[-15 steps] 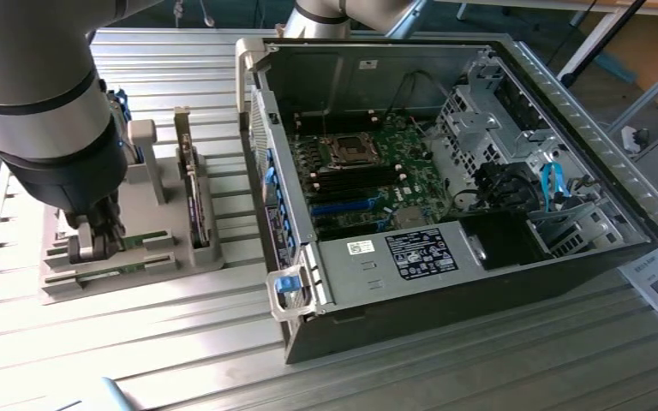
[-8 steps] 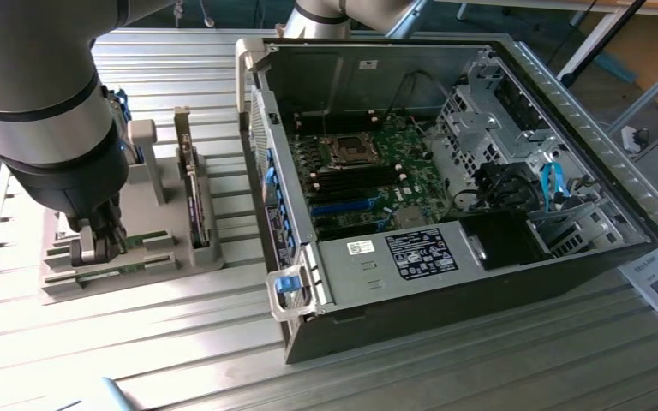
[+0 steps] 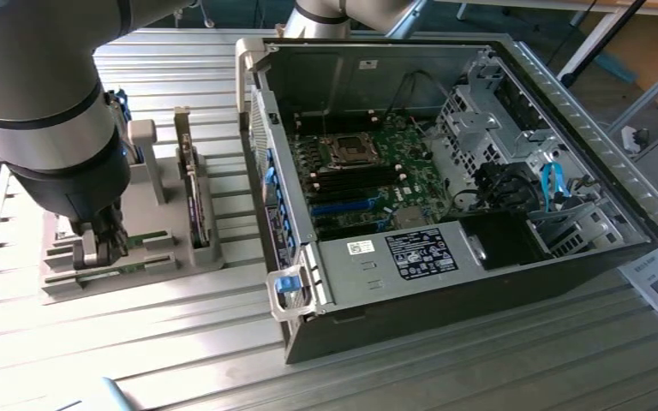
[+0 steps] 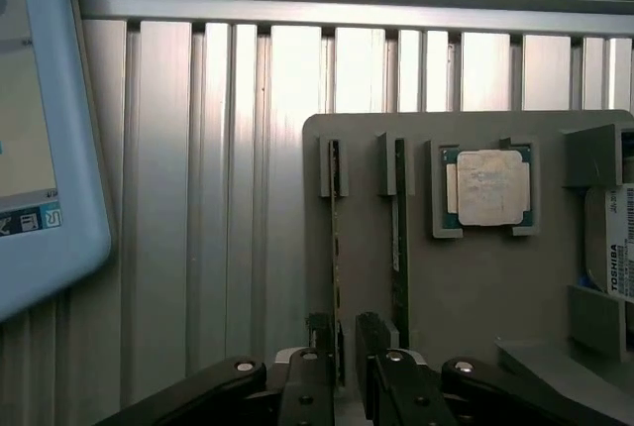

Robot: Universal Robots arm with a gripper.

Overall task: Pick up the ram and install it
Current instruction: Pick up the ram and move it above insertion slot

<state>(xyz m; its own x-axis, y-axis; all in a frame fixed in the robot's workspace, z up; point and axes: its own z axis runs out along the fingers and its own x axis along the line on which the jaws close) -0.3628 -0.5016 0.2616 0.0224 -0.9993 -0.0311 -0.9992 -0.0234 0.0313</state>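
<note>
Two ram sticks stand on edge in slots of a grey holder [image 4: 466,277]. One thin green ram stick [image 4: 335,238] runs between my fingers, and a second stick [image 4: 399,238] stands parallel beside it. My gripper [image 4: 344,345] is low over the near end of the first stick. Its jaws are open, one dark finger [image 4: 319,342] on each side, with a gap still showing. In the exterior view my gripper [image 3: 98,247] reaches down into the holder [image 3: 134,272] at that view's left, beside the open computer case [image 3: 444,257].
A square silver processor [image 4: 487,186] and a hard drive [image 4: 614,248] sit in the same holder. A light blue tablet [image 4: 40,149] lies near it on the ribbed metal table [image 4: 198,198]. The motherboard [image 3: 363,171] lies exposed inside the case.
</note>
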